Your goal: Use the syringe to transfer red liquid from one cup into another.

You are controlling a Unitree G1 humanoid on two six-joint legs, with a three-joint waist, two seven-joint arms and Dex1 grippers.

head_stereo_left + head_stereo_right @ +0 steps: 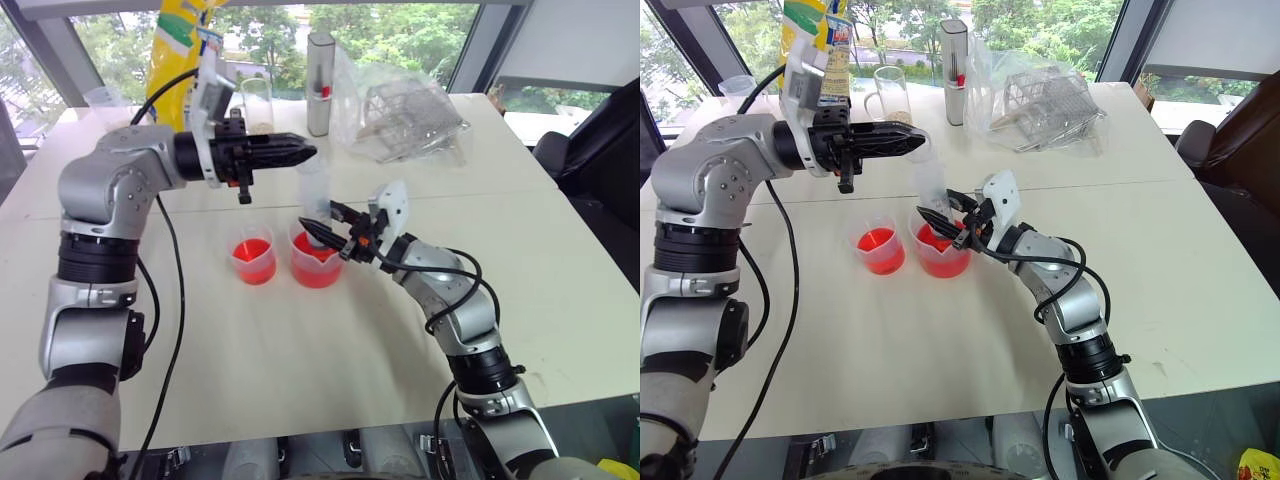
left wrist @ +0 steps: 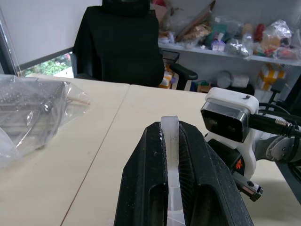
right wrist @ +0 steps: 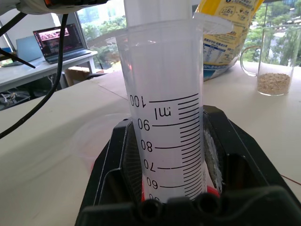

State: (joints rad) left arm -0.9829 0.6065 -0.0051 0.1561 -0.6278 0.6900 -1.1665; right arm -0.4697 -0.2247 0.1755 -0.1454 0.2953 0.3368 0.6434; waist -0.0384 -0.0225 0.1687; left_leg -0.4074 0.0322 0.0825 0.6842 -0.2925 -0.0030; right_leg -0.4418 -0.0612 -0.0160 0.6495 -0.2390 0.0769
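Observation:
The clear syringe point(image 1: 315, 192) stands upright with its tip down in the larger cup point(image 1: 318, 264), which holds red liquid point(image 1: 316, 270). My right gripper point(image 1: 326, 234) is shut on the syringe's barrel point(image 3: 164, 122) just above that cup's rim; the graduation marks face its camera. From the left, my left gripper point(image 1: 300, 152) reaches in level and is shut on the plunger's top point(image 2: 170, 141). The smaller cup point(image 1: 253, 259) stands just left of the larger one and also holds red liquid.
At the table's far edge stand a glass mug point(image 1: 257, 104) with grain, a tall grey canister point(image 1: 320, 84), a yellow bag point(image 1: 178, 45) and a plastic bag with a wire basket point(image 1: 410, 120). A dark chair point(image 1: 600, 160) stands at the right.

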